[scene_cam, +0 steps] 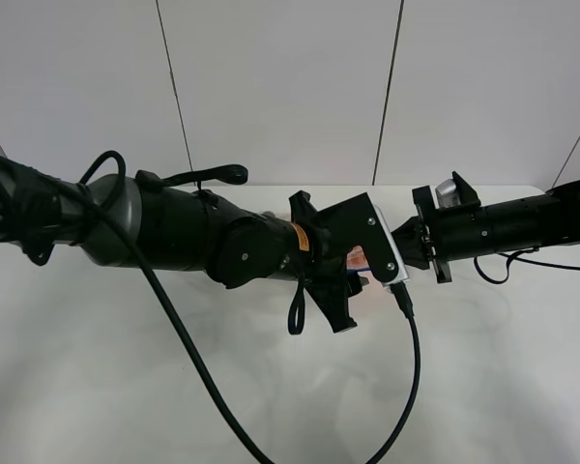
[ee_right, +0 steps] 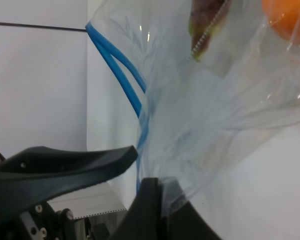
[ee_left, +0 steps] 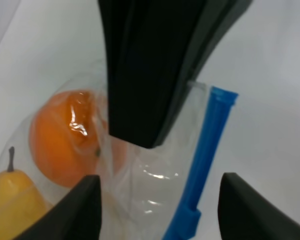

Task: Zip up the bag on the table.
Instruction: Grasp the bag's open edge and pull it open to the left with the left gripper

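Observation:
The clear bag [ee_left: 155, 195] lies on the white table [scene_cam: 97, 387]. An orange [ee_left: 60, 140] and a yellow pear [ee_left: 10, 200] show through it, and its blue zipper strip [ee_left: 205, 145] runs along one edge. My left gripper [ee_left: 160, 176] is open, with its fingers on either side of the zipper strip. My right gripper [ee_right: 142, 166] is shut on the bag's plastic by the zipper [ee_right: 117, 70], where the two blue tracks stand apart. A purple eggplant [ee_right: 205, 20] shows in the right wrist view. In the high view both grippers meet at the centre [scene_cam: 367, 271] and hide most of the bag.
A black cable [scene_cam: 406, 387] hangs from the left wrist and loops over the table's front. Another cable [scene_cam: 174, 329] trails from the left arm. Grey wall panels [scene_cam: 280, 87] stand behind the table's far edge.

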Motion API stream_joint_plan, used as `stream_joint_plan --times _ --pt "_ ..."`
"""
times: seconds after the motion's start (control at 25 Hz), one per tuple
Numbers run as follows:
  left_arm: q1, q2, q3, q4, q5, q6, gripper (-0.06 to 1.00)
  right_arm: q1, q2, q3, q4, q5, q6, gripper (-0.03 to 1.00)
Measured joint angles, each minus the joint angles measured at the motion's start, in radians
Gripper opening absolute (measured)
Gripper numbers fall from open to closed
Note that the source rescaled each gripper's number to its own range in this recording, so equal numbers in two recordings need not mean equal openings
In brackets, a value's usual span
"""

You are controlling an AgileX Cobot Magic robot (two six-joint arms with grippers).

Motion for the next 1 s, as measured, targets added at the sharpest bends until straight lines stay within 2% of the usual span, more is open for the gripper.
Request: stream_joint_plan --times 0.28,0.52,0.84,1.0 --pt "0.0 0.0 0.0 0.0 0.014 0.0 0.74 0.0 0.0 -0.022 0.0 0.006 0.0 0.0" --pt "0.0 0.0 0.0 0.0 0.014 0.004 0.56 0.0 0.0 -0.029 -0.004 0.014 0.004 0.0" --pt "0.0 0.0 0.0 0.0 0.013 0.024 0.49 0.0 0.0 -0.029 -0.007 0.014 0.007 0.0" --pt "0.0 0.0 0.0 0.0 0.012 0.026 0.36 0.0 0.0 -0.029 -0.015 0.014 0.007 0.0"
